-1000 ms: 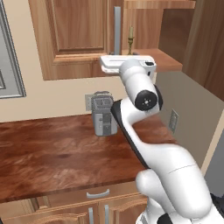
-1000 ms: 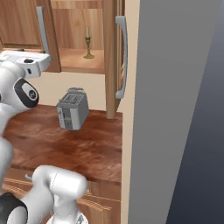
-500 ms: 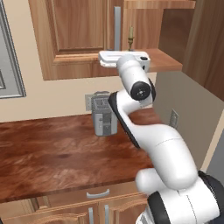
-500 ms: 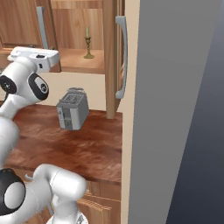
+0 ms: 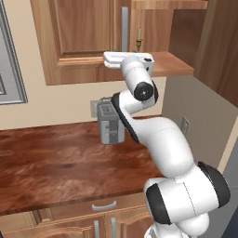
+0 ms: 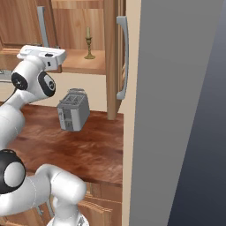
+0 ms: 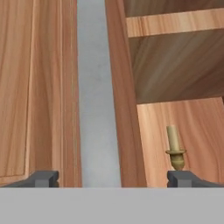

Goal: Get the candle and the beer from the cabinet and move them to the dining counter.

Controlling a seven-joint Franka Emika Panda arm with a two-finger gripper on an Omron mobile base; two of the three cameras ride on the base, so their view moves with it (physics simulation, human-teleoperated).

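The white arm rears up from the base, elbow bent over the tabletop (image 5: 56,162), its hand level at the cabinet's (image 6: 79,66) lower shelf. The gripper (image 7: 111,177) stands wide open, holding nothing — its two dark tips frame a silver door handle (image 7: 98,87) and the edge of the door beside it. Inside the open cabinet, the candle (image 6: 89,44) stands upright on the shelf, near the back; in the hand view it rises just above the right fingertip (image 7: 186,178). A grey toaster (image 6: 73,110) sits on the tabletop below. Compared with a second ago, the arm has folded taller and the hand has drawn closer to the cabinet — the candle has not moved.
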